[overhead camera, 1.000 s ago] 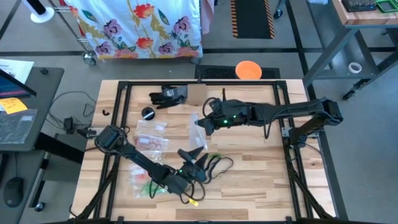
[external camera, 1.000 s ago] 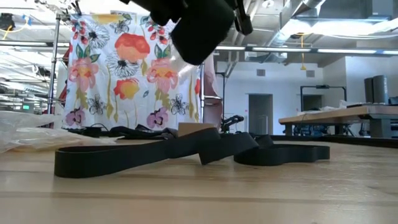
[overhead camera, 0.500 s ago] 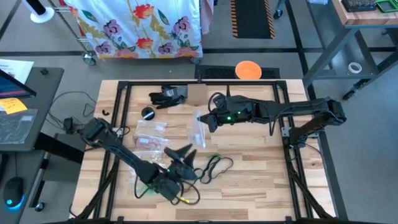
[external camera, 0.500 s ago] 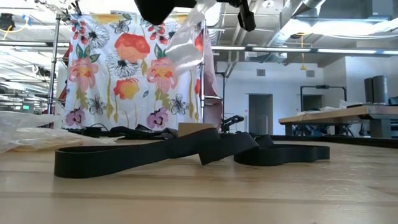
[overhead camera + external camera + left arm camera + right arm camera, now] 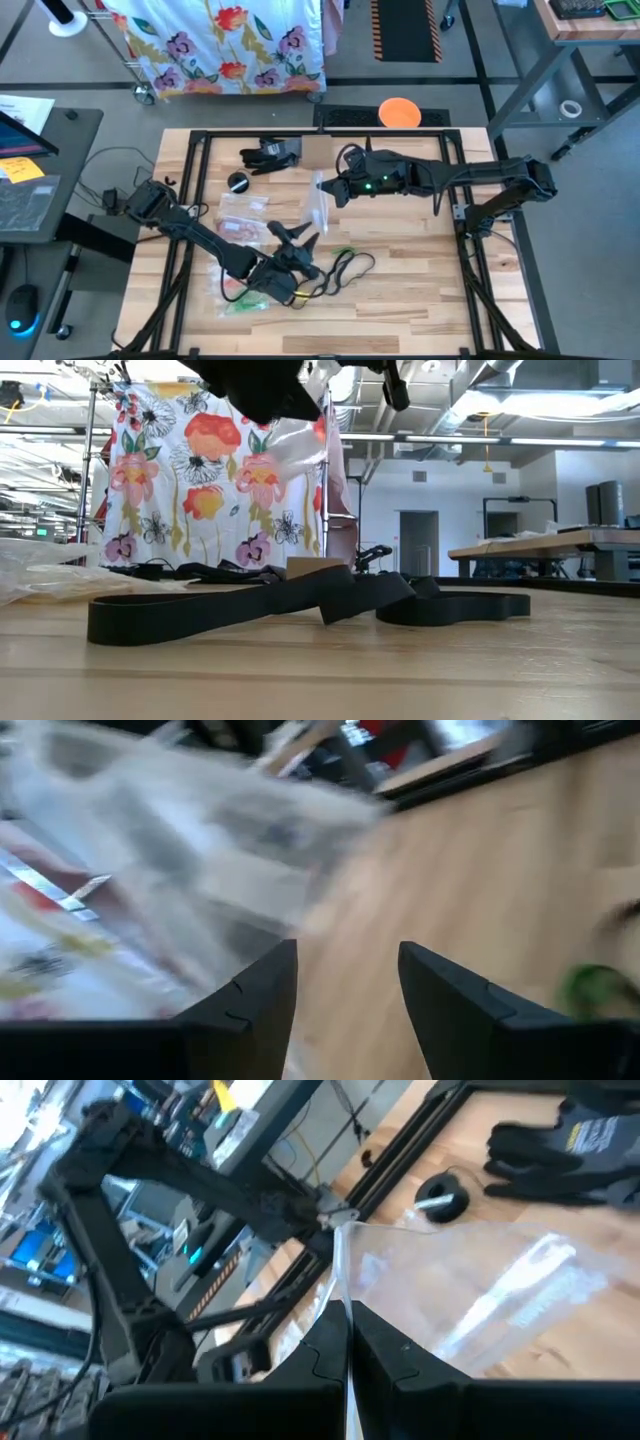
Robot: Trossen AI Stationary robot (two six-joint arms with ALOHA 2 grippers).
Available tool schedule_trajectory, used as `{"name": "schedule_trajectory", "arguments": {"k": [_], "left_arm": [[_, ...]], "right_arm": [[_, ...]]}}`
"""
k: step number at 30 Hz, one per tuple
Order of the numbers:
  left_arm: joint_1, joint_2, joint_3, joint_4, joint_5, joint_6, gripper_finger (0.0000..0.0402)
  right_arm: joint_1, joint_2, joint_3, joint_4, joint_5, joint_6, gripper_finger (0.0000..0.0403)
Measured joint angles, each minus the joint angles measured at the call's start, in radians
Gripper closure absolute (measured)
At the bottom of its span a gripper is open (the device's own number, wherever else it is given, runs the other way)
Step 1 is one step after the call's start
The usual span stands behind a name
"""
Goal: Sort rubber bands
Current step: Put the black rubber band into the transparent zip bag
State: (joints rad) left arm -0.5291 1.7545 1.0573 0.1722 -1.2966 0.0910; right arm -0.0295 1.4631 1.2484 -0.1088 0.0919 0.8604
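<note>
The left gripper [image 5: 298,236] has swung back toward the middle of the tabletop [image 5: 420,270], beside the black straps [image 5: 345,268]; its jaws stand apart, holding nothing. The right gripper [image 5: 330,190] stays up high, jaws clamped on a clear plastic bag [image 5: 318,207]. Rubber bands [image 5: 240,300] lie in bags near the left edge.

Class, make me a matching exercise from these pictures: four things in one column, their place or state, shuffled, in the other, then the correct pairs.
Things:
1. right gripper
2. left gripper
3. orange disc
4. black glove

Place or state:
A. on the floor beyond the table
B. fingers apart, nothing between them
C. lying at the table's far edge
D. shut on a clear plastic bag

Pairs: 1-D, 2-B, 3-A, 4-C
</note>
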Motion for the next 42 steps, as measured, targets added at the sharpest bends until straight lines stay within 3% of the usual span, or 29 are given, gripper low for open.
{"name": "schedule_trajectory", "arguments": {"k": [5, 14, 27, 33, 42], "left_arm": [[0.013, -0.001, 0.000, 0.002, -0.096, 0.020, 0.0233], [0.032, 0.000, 0.000, 0.018, -0.073, 0.044, 0.0233], [0.028, 0.000, 0.000, 0.074, -0.143, 0.059, 0.0233], [0.006, 0.000, 0.000, 0.073, -0.065, 0.029, 0.0232], [-0.001, 0.000, 0.000, 0.090, -0.121, 0.036, 0.0232]], "right_arm": [[0.015, 0.000, 0.000, 0.014, 0.000, 0.027, 0.0403], [0.037, 0.000, 0.000, 0.035, 0.038, 0.056, 0.0403], [0.050, 0.017, 0.000, 0.024, 0.049, 0.067, 0.0403], [0.029, 0.017, 0.000, 0.045, 0.048, 0.059, 0.0403], [0.052, 0.016, 0.000, 0.066, 0.050, 0.058, 0.0403]]}}
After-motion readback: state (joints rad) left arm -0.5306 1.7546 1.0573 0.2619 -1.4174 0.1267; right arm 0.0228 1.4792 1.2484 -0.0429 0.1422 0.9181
